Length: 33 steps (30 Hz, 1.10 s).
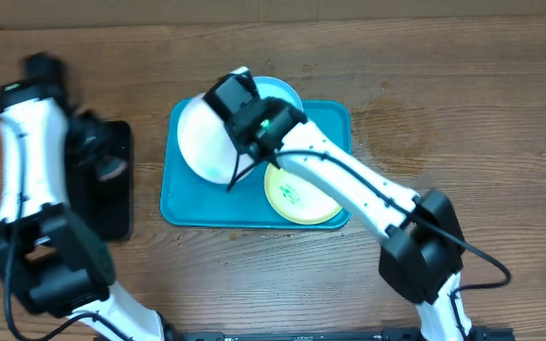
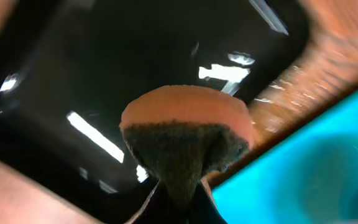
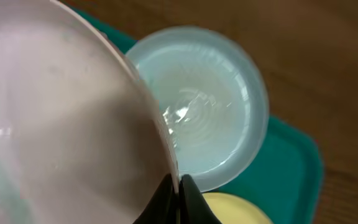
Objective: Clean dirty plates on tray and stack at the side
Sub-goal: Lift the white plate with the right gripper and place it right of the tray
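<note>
My right gripper [image 1: 235,163] is shut on the rim of the white plate [image 1: 204,140] and holds it tilted above the left part of the turquoise tray [image 1: 183,204]; in the right wrist view the jaws [image 3: 178,186] pinch the white plate's [image 3: 61,124] edge. The pale blue plate [image 3: 204,118] lies on the tray at the back [image 1: 282,92]. The yellow-green plate [image 1: 297,194] with teal smears lies at the tray's front right. My left gripper [image 2: 182,199] is shut on an orange sponge [image 2: 188,124] with a dark scrub face, over the black tray [image 1: 102,180].
The small black tray [image 2: 104,56] sits on the wooden table left of the turquoise tray [image 2: 316,162]. Bare wood [image 1: 463,104] lies to the right of the turquoise tray and behind it.
</note>
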{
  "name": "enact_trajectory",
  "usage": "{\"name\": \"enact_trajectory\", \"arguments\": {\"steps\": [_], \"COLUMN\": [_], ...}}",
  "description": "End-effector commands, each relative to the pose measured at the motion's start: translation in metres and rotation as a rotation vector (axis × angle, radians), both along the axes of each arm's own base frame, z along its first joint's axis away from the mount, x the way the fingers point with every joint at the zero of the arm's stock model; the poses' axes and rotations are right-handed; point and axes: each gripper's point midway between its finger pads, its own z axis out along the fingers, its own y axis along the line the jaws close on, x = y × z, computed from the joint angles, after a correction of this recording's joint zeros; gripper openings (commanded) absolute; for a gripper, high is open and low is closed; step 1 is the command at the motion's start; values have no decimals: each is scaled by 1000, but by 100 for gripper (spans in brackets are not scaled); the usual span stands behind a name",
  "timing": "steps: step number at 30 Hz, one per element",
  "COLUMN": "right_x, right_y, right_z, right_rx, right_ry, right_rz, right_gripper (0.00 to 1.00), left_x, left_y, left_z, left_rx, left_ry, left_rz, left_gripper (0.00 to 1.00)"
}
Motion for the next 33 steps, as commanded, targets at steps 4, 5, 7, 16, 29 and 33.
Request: {"name": "enact_trajectory", "arguments": {"steps": [4,5,7,16,29,33], "right_x": [-8,-11,-18,-45,-32,-38], "right_y": [1,5,13,43,44,65], "right_z": [77,82,93,125,112,43], "right_rx": [-353,-381,-425,-652,-414,-259], "right_ry": [-356,-381,-436,-561,-529,-216], "right_rz": [43,57,67,196,119,420], "right_gripper": [4,4,4,4,4,4], "left_x": [-16,-17,-19,-19,-18,-17], "left_y": [25,28,31,33,31,31], "left_z": [16,16,16,16,16,16], "left_rx": [-67,-74,-88,-89,-90,-90], "left_ry": [-51,-56,-64,-67,-70,-70], "left_rz": [102,114,130,134,127,127], "left_gripper": [4,4,4,5,4,4]}}
